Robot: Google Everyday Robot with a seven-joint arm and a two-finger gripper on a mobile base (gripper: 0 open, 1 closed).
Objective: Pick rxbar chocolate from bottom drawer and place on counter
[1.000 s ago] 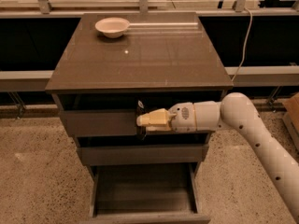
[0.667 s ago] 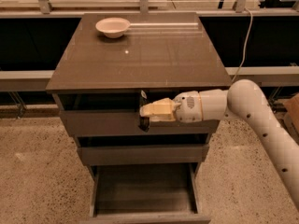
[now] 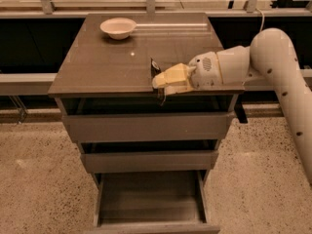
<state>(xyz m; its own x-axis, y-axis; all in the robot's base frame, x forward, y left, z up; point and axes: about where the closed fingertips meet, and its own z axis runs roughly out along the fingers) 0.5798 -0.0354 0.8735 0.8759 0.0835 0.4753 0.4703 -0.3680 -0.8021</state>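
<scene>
My gripper (image 3: 158, 82) reaches in from the right and hovers at the front edge of the counter (image 3: 107, 65). It is shut on the rxbar chocolate (image 3: 155, 68), a thin black bar held upright and seen edge-on, its top above the counter surface and its lower end hanging below the edge. The bottom drawer (image 3: 151, 199) stands pulled out at the foot of the cabinet, and nothing shows on its floor. The two upper drawers look only slightly ajar.
A white bowl (image 3: 118, 27) sits at the back left of the counter. A railing and dark ledge run behind the cabinet. Speckled floor lies to the left and right of the cabinet. My white arm (image 3: 282, 77) fills the right side.
My gripper has risen with the bar from in front of the top drawer up to the counter's front edge and shifted slightly right.
</scene>
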